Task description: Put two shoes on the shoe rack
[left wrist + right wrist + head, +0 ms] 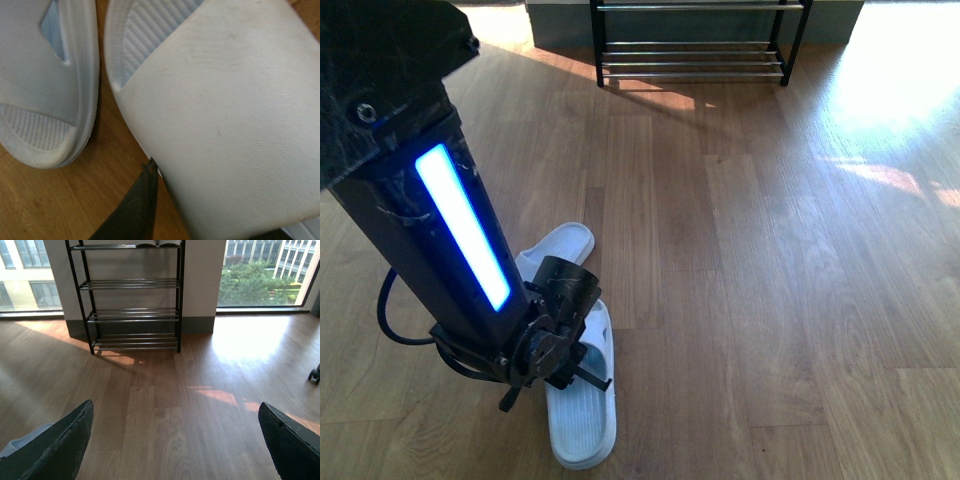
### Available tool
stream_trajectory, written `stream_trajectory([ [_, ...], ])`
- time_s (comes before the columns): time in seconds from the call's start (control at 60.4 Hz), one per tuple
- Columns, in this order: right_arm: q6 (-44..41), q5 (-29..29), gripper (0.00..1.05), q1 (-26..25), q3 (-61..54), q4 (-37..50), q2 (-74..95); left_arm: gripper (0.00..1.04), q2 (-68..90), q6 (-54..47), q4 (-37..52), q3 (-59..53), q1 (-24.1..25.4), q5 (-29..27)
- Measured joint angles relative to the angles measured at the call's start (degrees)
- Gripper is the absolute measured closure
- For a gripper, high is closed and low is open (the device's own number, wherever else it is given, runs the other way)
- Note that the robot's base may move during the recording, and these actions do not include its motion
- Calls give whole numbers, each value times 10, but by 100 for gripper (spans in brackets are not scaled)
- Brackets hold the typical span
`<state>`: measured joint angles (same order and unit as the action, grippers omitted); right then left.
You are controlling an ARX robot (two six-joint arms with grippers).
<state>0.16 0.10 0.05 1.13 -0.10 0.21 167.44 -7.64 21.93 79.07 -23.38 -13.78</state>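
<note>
Wood floor fills the front view. At the top centre stands the rack, only its lower bars in frame. Two pale slides lie at the lower left, well apart from it. The far slide pokes out from behind the left arm, whose blue light strip glows. The left gripper is down over the near slide, which points away from the bottom edge.

In the left wrist view the near slide fills the right side, its broad strap uppermost. The far slide lies at the left, just beside it. One dark finger touches the near slide's edge at the bottom centre. A dark sliver shows below the strap at the bottom edge. Whether the fingers pinch the slide I cannot tell.

In the right wrist view the rack stands against the wall at the upper left, between windows. Two pale things sit on its top shelf, cut by the frame. The right gripper hangs above bare floor, its fingers wide apart and holding nothing.
</note>
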Motion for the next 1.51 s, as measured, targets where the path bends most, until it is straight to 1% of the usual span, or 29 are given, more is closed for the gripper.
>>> stream_trajectory([
  [0.017, 0, 0, 9, 0, 0, 0, 0, 96, -5, 0, -1, -5, 3, -2],
  [0.033, 0, 0, 9, 0, 0, 0, 0, 96, -7, 1, -2, -6, 4, -3],
  [0.05, 0, 0, 9, 0, 0, 0, 0, 100, -14, 5, -4, -13, 9, -6],
  [0.083, 0, 0, 9, 0, 0, 0, 0, 103, -22, 10, -10, -19, 13, -8],
  [0.149, 0, 0, 9, 0, 0, 0, 0, 103, -52, 16, -13, -45, 26, -6],
  [0.232, 0, 0, 9, 0, 0, 0, 0, 103, -96, 33, -12, -80, 41, -23],
  [0.315, 0, 0, 9, 0, 0, 0, 0, 103, -166, 60, 1, -132, 57, -27],
  [0.43, 0, 0, 9, 0, 0, 0, 0, 103, -303, 87, 22, -219, 74, -58],
  [0.613, 0, 0, 9, 0, 0, 0, 0, 103, -525, 90, 53, -363, 97, -100],
  [0.679, 0, 0, 9, 0, 0, 0, 0, 103, -621, 85, 50, -425, 112, -126],
  [0.729, 0, 0, 9, 0, 0, 0, 0, 103, -685, 84, 43, -466, 122, -136],
  [0.828, 0, 2, 9, 0, 0, 0, 0, 103, -844, 81, -3, -555, 146, -163],
  [0.878, 0, 2, 9, 0, 0, 0, 0, 103, -894, 80, -6, -570, 147, -163],
  [1.507, 0, -4, 9, 0, 0, 0, 0, 103, -908, 76, -6, -572, 151, -162],
])
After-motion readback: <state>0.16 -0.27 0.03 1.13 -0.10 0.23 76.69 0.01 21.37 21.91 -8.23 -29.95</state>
